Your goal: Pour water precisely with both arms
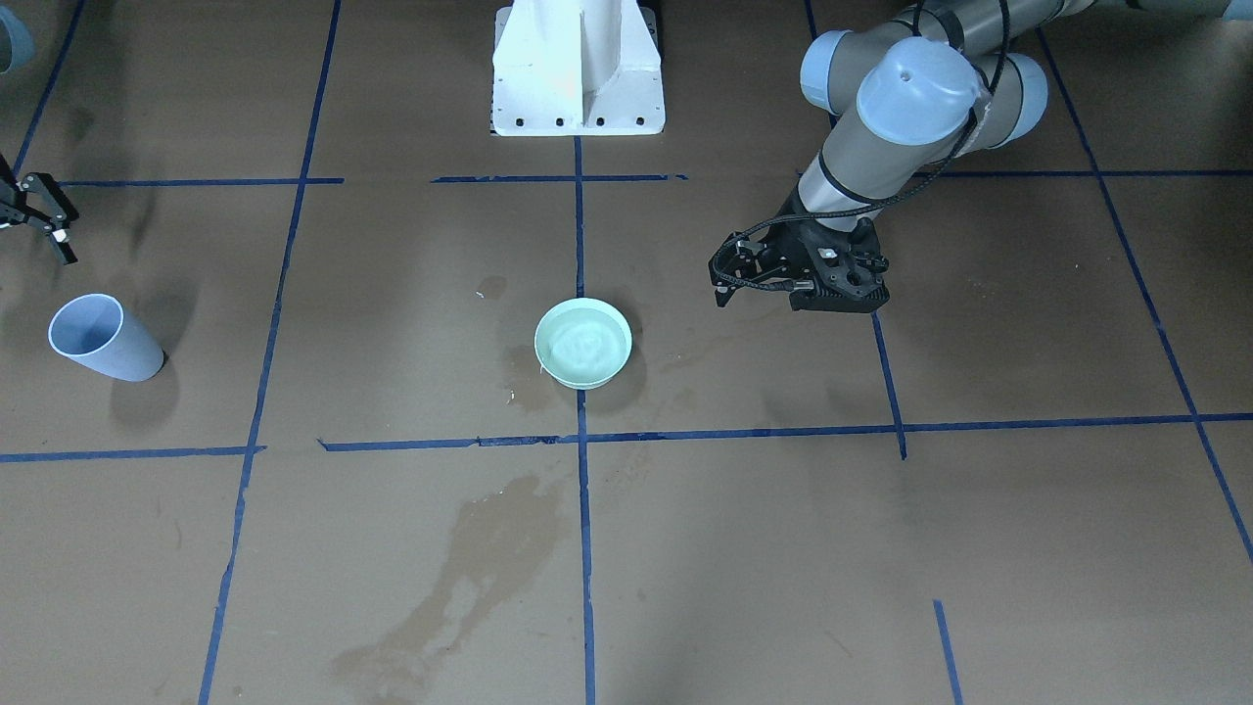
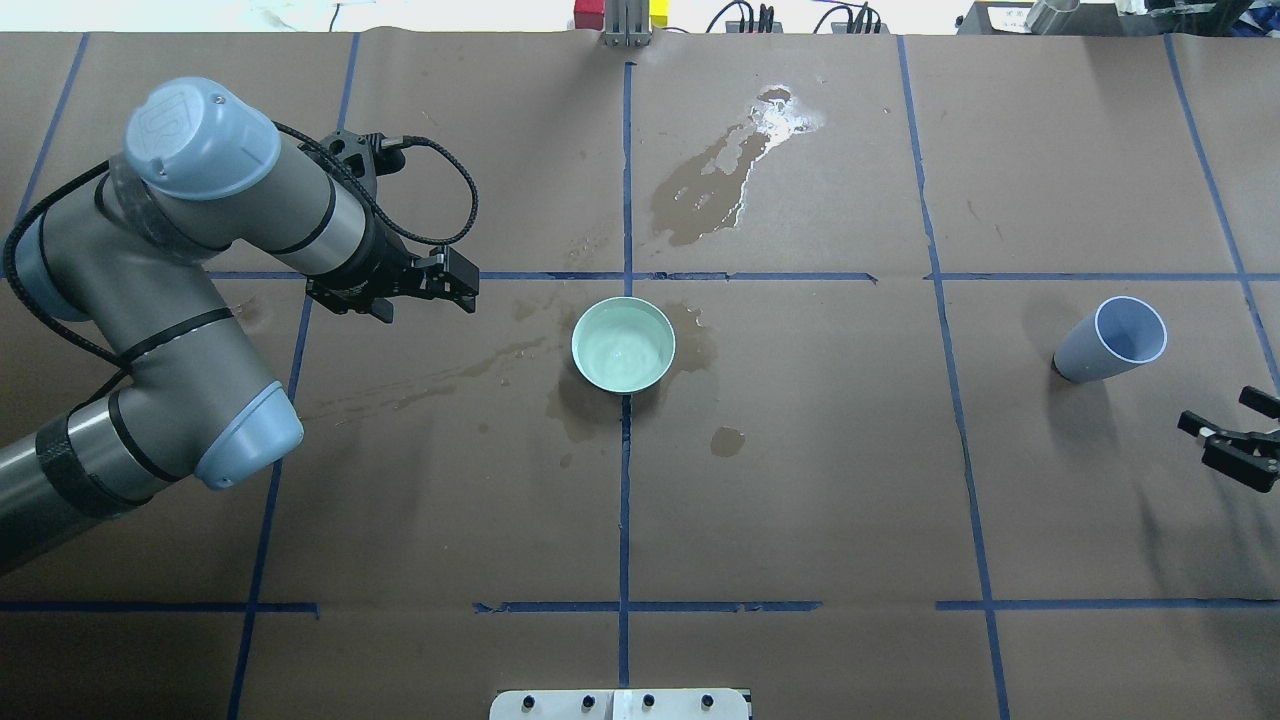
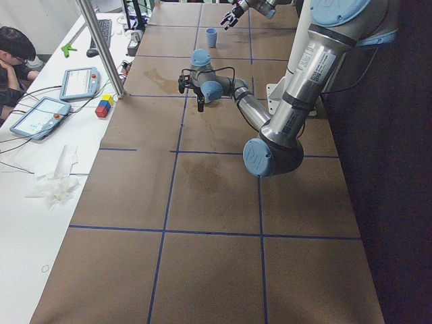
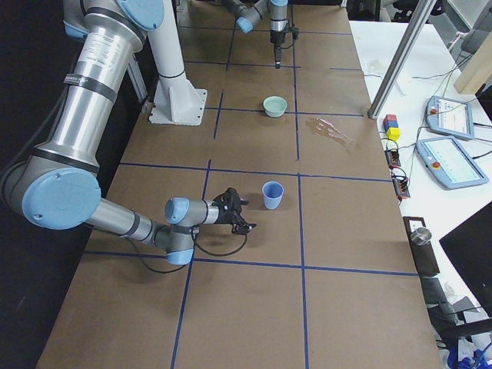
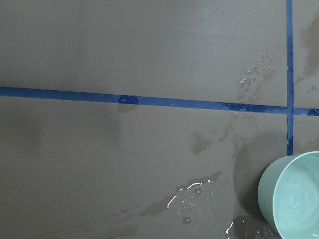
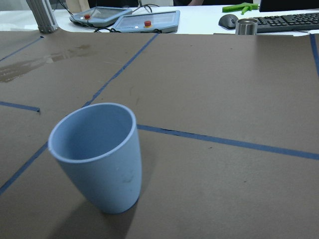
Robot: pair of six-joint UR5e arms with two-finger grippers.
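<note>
Starting at the near edge of the brown paper-covered surface (image 2: 800,500), a white bolted pedestal (image 2: 620,705) sits at the middle. The left arm (image 2: 180,330), silver-grey with pale blue joint caps, reaches in from the near left corner and folds back on itself.

Close to the right edge, the right pincer (image 2: 1215,410) hangs low with its two black fingers apart, holding nothing. The right arm (image 4: 84,115) shows fully only in the side view. Just past the pincer and not touching it, a pale blue cup (image 2: 1110,340) stands upright.

A mint-green bowl (image 2: 576,350) stands at the centre of the surface, on a blue tape line (image 2: 625,500). The water (image 2: 625,350) lies inside the bowl, pale and rippled. Dark wet patches (image 2: 450,385) stain the paper around the bowl and stretch toward the left edge.

A little farther, left of the bowl and apart from it, the left pincer (image 2: 420,285) points down above the surface. Its fingers are apart.

Nearer the far edge, a larger puddle (image 2: 720,180) glints beside the centre tape line. Beyond that edge, a white desk (image 6: 199,25) carries a keyboard (image 6: 289,22).
</note>
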